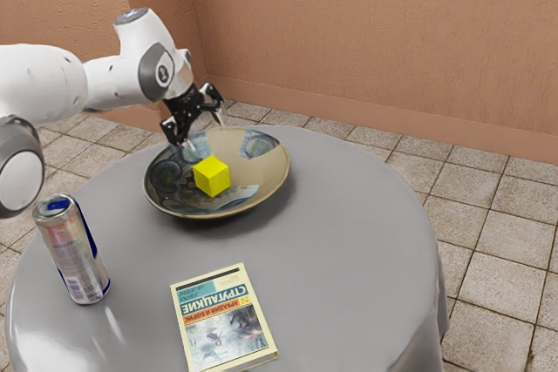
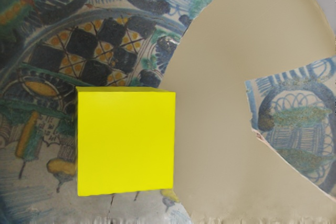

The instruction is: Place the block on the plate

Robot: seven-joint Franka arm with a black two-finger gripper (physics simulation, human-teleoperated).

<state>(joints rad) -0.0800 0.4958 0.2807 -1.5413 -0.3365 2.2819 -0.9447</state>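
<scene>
My gripper (image 1: pixel 204 132) is over the far part of the plate in the exterior view, its two fingers spread wide with nothing between them. The yellow block (image 1: pixel 212 177) rests on the patterned plate (image 1: pixel 271 182), near its middle, apart from the fingers. In the wrist view the block (image 2: pixel 125 142) lies on the plate's painted surface (image 2: pixel 212 51), beside the bare beige area.
A silver and blue can (image 1: pixel 72 250) stands at the round grey table's (image 1: pixel 349 241) edge, at the exterior view's left. A book (image 1: pixel 225 318) lies at the near side. A brown wall (image 1: pixel 366 32) rises beyond the table.
</scene>
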